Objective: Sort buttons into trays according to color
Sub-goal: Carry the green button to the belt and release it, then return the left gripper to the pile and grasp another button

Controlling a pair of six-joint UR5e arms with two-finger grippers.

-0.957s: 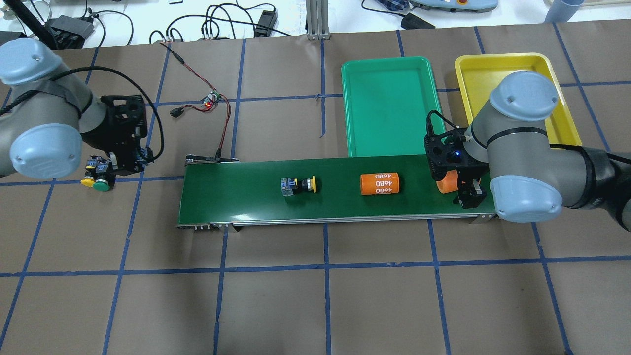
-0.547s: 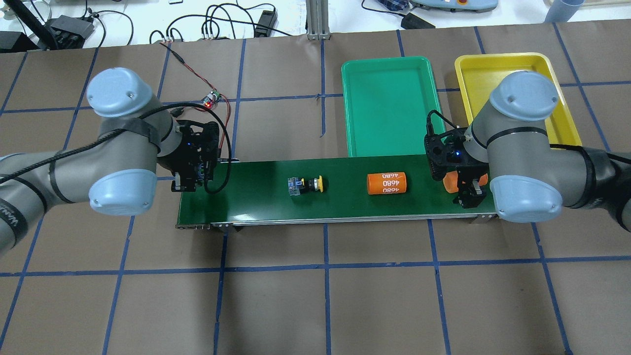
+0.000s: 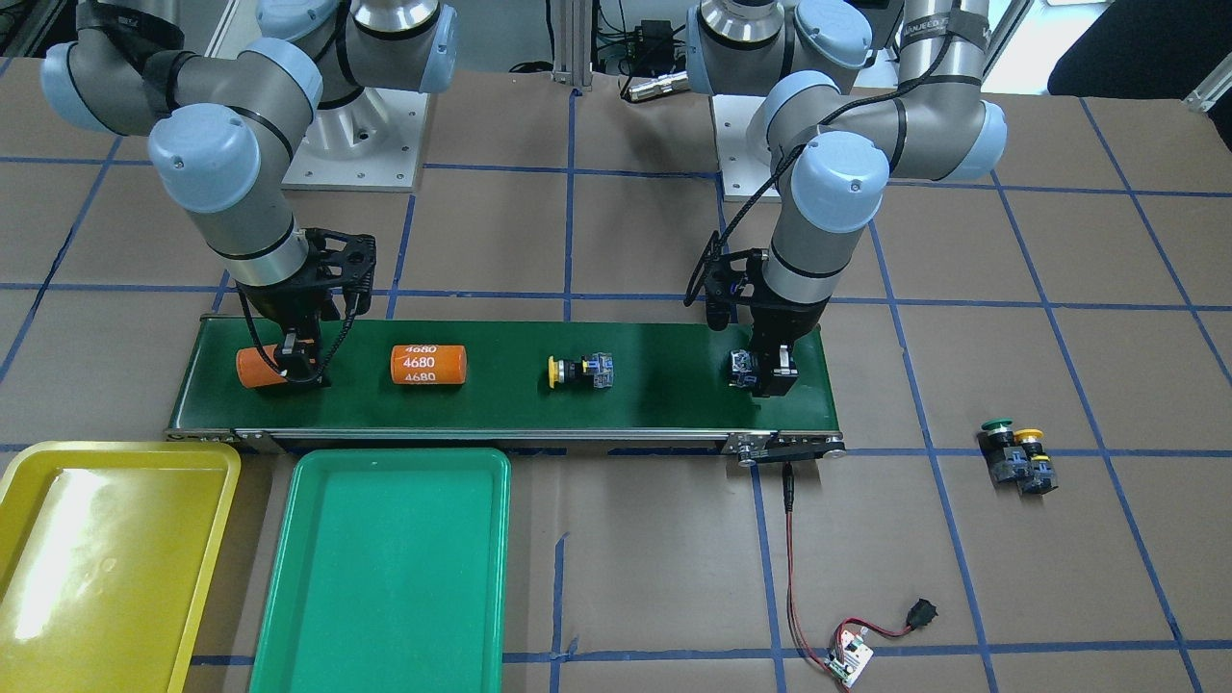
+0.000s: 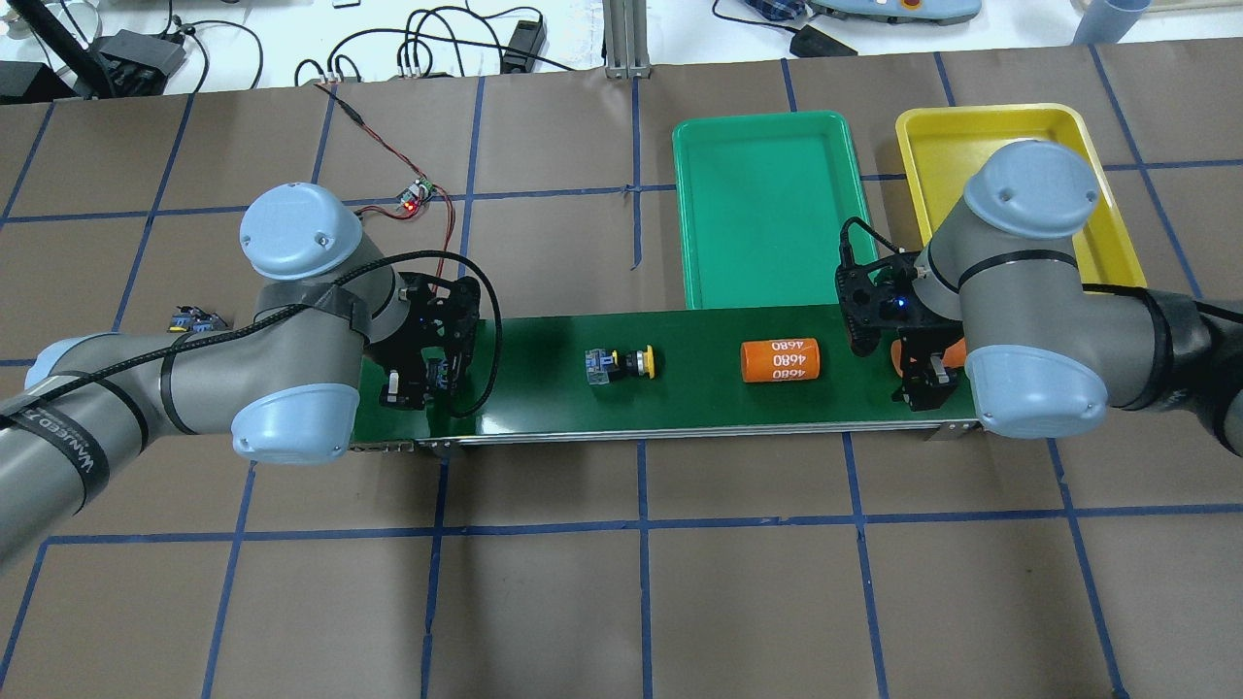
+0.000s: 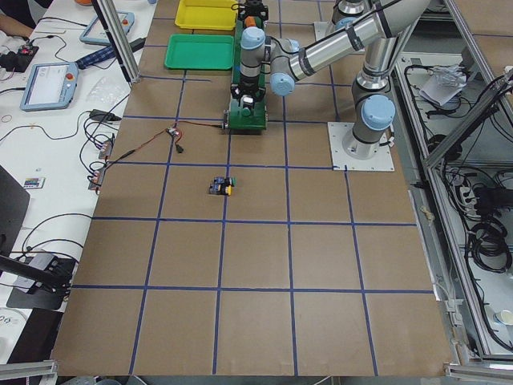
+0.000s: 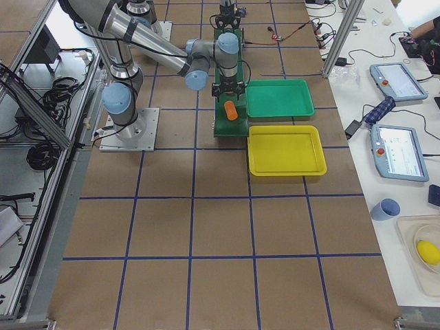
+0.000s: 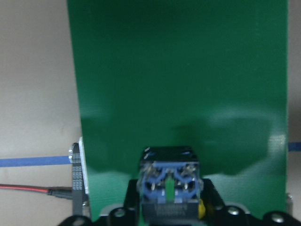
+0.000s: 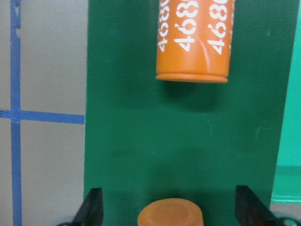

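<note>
Nothing sorted: green tray (image 3: 385, 577) and yellow tray (image 3: 96, 568) lie bare. My left gripper (image 3: 760, 377) releases a button (image 7: 168, 181), probably yellow, over the belt's (image 4: 544, 408) end; right gripper (image 8: 170, 207) gapes around a cylinder (image 3: 255, 368).

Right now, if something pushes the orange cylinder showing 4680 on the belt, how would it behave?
The orange cylinder lies on its side on the belt, so it would probably roll. Its smooth, round wall looks stiff, perhaps slippery to grip.
</note>
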